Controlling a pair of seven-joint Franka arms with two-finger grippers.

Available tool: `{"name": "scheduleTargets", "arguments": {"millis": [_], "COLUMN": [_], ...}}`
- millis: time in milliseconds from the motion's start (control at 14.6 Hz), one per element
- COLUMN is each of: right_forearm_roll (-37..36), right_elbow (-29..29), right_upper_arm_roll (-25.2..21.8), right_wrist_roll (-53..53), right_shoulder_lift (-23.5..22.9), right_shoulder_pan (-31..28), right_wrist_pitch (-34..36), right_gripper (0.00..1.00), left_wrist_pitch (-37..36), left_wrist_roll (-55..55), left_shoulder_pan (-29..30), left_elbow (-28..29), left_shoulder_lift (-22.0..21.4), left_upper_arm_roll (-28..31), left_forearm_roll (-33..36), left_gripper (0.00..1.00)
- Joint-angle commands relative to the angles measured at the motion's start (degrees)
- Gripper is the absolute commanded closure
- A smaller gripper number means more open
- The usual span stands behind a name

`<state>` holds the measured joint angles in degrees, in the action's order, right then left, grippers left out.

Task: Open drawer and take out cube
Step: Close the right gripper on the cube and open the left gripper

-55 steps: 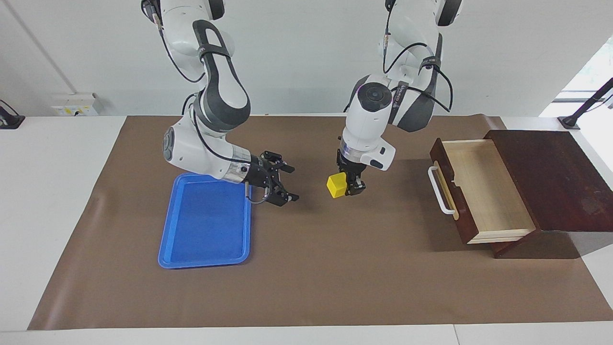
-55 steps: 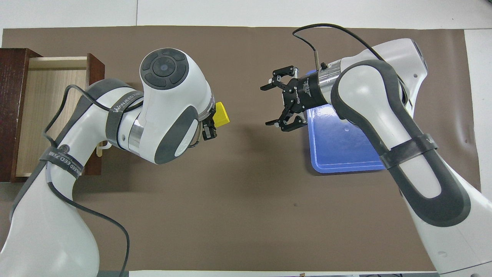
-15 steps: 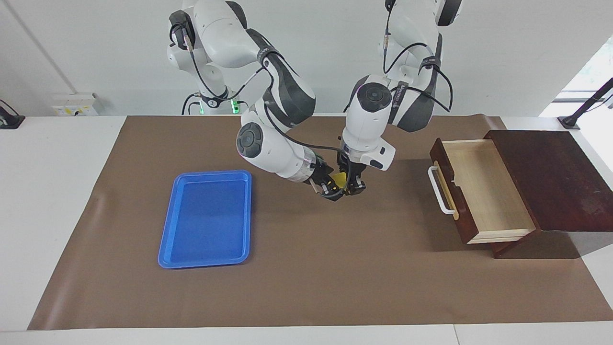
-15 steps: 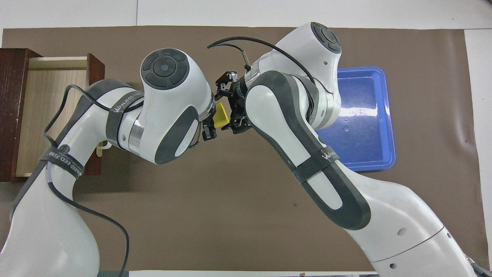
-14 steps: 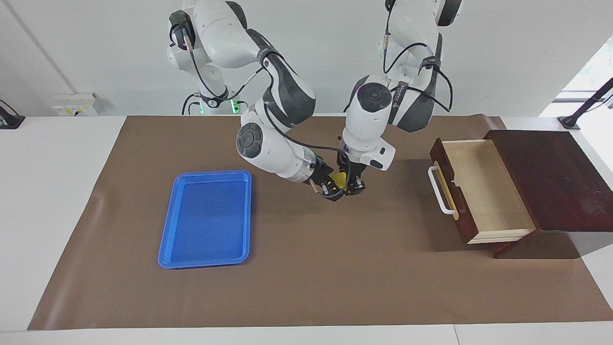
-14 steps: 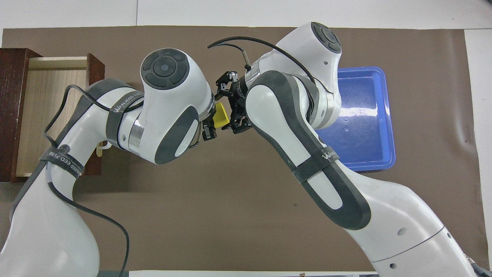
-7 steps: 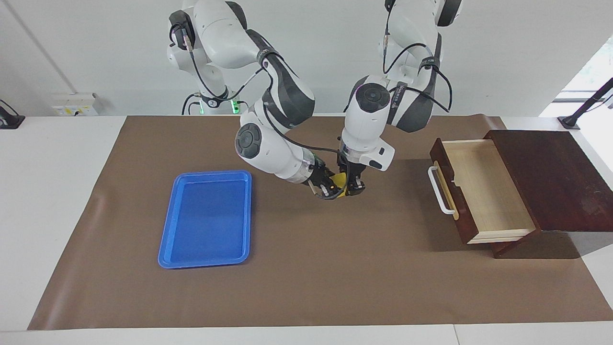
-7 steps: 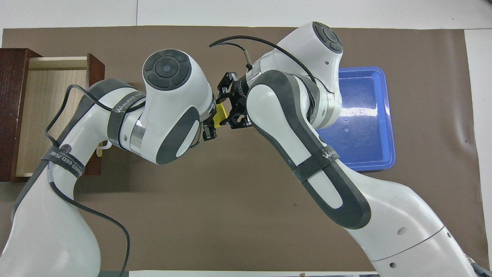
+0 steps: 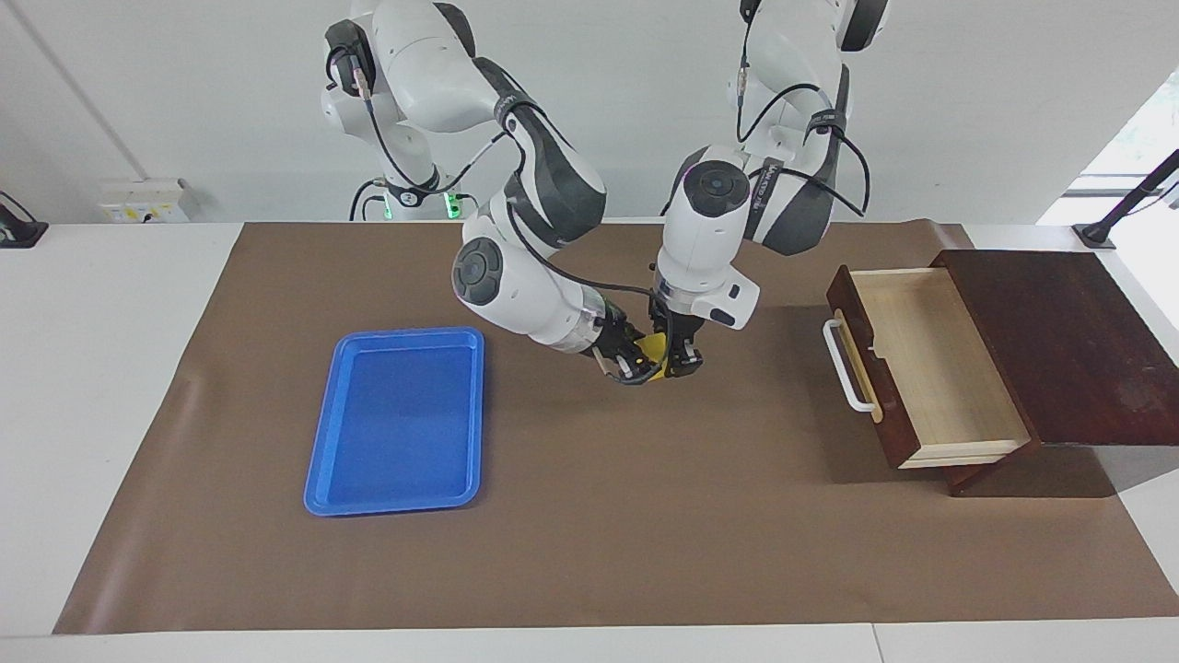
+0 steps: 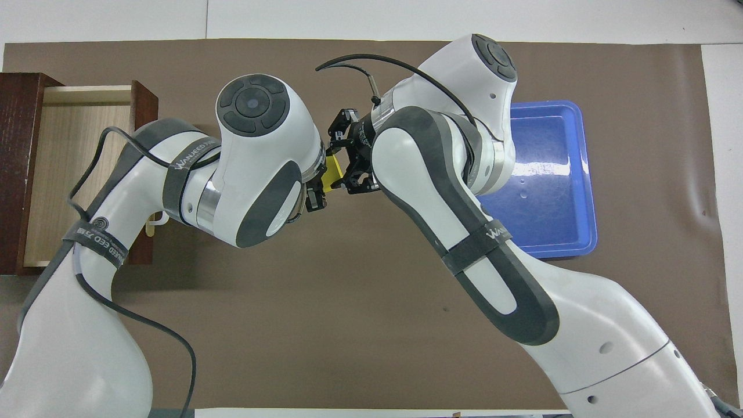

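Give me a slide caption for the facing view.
Both grippers, left and right, meet at the cube above the mat, drawer open.

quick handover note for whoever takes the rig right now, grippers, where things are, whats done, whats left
Right gripper: jaws shut on the small yellow cube, in the air over the brown mat.
Left gripper: at the same cube; whether it is gripping is unclear.
Dark reddish-brown wooden drawer: open, nothing in it, at the left arm's end.
Blue plastic tray: nothing in it.
Done: drawer opened, cube out.
Left: probably finish the handover, maybe set the cube in the tray.

Glossy blue plastic tray (image 9: 396, 419), matt brown table cover (image 9: 589, 534), dark wooden drawer (image 9: 921, 368) with pale wood inside.
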<state>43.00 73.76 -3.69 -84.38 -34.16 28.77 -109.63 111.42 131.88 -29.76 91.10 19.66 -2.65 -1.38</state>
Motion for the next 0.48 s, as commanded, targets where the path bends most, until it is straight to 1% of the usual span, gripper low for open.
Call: {"name": "scheduleTargets", "arguments": {"millis": [0, 205, 342, 410], "right_forearm_roll": [0.77, 0.86, 1.73, 3.82], "right_elbow": [0.25, 0.16, -0.19, -0.19], "right_upper_arm_roll": [0.0, 0.09, 0.61, 0.61], "right_wrist_roll": [-1.23, -1.05, -0.62, 0.17], "right_shoulder_lift": [-0.3, -0.3, -0.12, 0.14], "right_shoulder_pan": [-0.73, -1.34, -5.97, -8.27], "right_wrist_pitch": [-2.52, -2.43, -1.73, -0.95], "right_gripper": [1.0, 1.0, 1.0, 1.0], "left_wrist_pitch": [-1.39, -2.35, -3.4, -3.67], "left_wrist_roll": [0.75, 0.49, 0.4, -0.21], "left_shoulder_pan": [-0.91, 0.58, 2.51, 4.0], "left_elbow": [-0.57, -0.13, 0.92, 1.53], "left_shoulder_lift": [-0.59, -1.73, -2.52, -2.78], "left_upper_arm_roll": [0.8, 1.07, 1.16, 1.16], "left_forearm_roll": [0.41, 0.5, 0.84, 1.11], "left_gripper": [0.0, 0.0, 0.0, 0.0]}}
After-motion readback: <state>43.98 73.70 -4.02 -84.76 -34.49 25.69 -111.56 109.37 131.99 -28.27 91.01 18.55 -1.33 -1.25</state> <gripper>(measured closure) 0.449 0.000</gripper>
